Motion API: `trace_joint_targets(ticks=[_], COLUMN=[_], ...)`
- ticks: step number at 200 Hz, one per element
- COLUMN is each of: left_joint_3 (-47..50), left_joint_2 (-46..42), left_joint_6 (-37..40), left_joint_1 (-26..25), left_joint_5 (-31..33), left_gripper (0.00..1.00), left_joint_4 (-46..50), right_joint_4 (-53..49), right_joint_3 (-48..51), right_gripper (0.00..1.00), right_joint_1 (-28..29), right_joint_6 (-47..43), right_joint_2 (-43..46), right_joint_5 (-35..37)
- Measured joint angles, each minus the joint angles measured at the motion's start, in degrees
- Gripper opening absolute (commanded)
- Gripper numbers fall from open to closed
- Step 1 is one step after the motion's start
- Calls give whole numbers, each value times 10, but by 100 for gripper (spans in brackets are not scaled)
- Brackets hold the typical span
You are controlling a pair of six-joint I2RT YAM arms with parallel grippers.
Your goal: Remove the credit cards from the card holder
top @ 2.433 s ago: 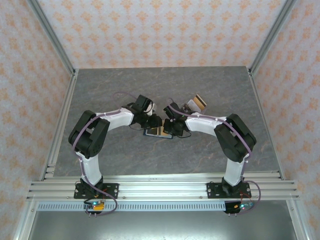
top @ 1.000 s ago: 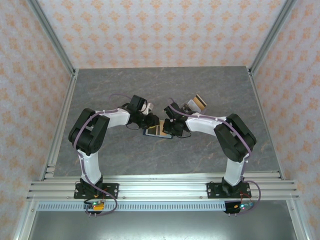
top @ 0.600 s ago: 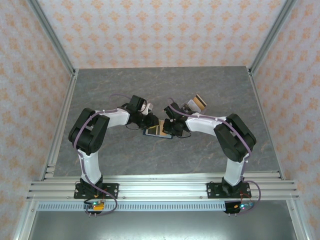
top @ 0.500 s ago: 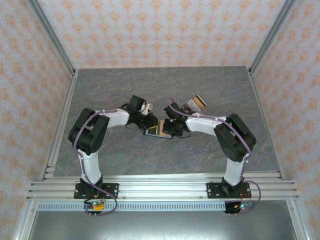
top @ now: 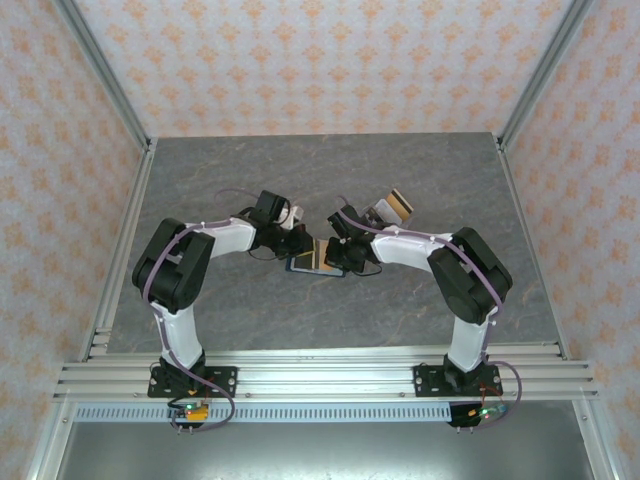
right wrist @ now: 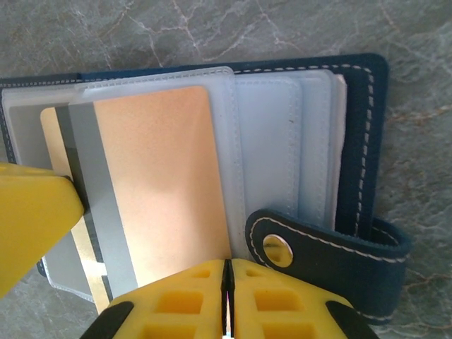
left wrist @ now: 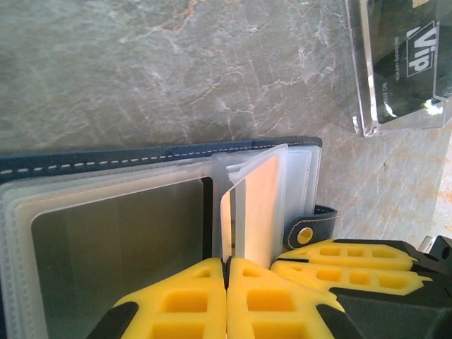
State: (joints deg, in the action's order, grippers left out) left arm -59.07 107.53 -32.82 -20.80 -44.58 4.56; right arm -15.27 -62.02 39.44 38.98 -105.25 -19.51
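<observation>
Your holder (right wrist: 357, 134) lies open and flat on the counter (left wrist: 141, 63), midway between the two arms, with its clear sleeves (right wrist: 275, 141) fanned upward. An orange card (right wrist: 162, 176) with a silver stripe sits partway out of a sleeve, tilted up off the pages.

Your left claw (left wrist: 226, 282) is clenched on that card's edge, with the thin card pinched between its yellow pads. Your right claw (right wrist: 227, 289) is also clenched, pads meeting. Its tips are at the holder's edge, just beside the snap tab (right wrist: 332, 261). You cannot tell whether it pins a sleeve or merely rests there.

The two claws are close together, the left one at the card's striped end and the right one on the tab side. Past the holder and apart from it, a clear case (left wrist: 395, 63) holding a black card rests on the counter.
</observation>
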Motion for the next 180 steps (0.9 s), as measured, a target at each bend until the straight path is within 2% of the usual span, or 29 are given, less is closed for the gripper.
trace_joint_targets(ticks=[61, 95, 111, 133, 166, 180], left_joint_3=[8, 8, 15, 30, 46, 49], left_joint_2=[-33, -78, -108, -163, -235, -260], left_joint_6=[19, 39, 39, 22, -16, -38], left_joint_1=[16, 21, 24, 26, 25, 25], left_joint_5=[22, 57, 76, 91, 91, 83], left_gripper=[4, 4, 4, 4, 4, 4], left_joint_4=[36, 79, 86, 85, 69, 54], right_joint_4=[13, 12, 13, 20, 50, 68], right_joint_3=[18, 33, 47, 59, 59, 59], right_gripper=[11, 18, 24, 41, 59, 64], right_joint_1=[0, 0, -1, -8, -26, -34], right_joint_6=[9, 9, 10, 17, 17, 14], right_joint_2=[14, 36, 68, 125, 186, 198], right_joint_5=[15, 21, 21, 21, 14, -2])
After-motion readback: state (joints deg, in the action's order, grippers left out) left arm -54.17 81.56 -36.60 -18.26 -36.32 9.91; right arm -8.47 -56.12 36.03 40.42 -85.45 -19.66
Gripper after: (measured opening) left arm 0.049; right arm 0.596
